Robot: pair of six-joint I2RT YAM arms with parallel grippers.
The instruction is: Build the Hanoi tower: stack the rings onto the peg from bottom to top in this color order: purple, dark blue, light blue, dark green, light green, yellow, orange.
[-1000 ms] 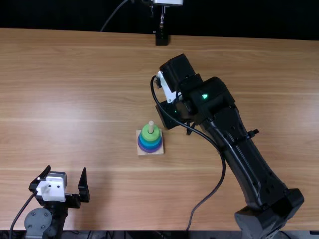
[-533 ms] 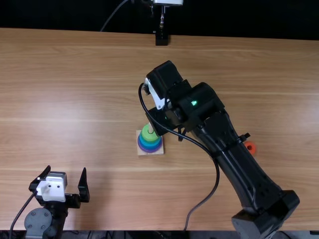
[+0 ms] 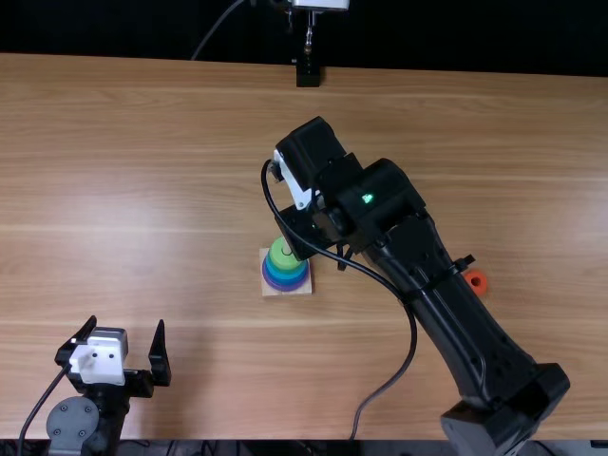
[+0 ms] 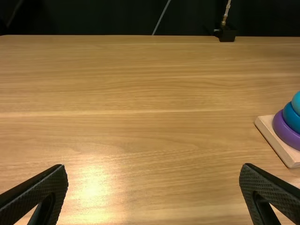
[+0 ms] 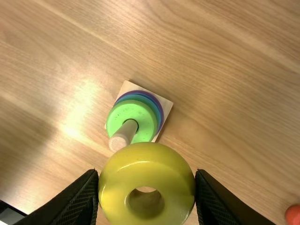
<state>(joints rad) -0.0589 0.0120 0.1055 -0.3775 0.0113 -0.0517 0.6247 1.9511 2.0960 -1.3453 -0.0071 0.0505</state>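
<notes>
Right claw (image 3: 303,231) shifted nearer peg (image 5: 125,133), yellow ring (image 5: 146,164) clamped in it.

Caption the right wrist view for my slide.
Black two-fingered gripper holding a yellow wooden-toy ring near the pale wooden peg.

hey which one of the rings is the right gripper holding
The yellow ring, clamped in the right gripper; the light green one sits on the peg, and the orange one lies apart on the table.

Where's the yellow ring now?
In the right wrist view, the yellow ring is in the right gripper, near the wooden peg but not on it.
</notes>
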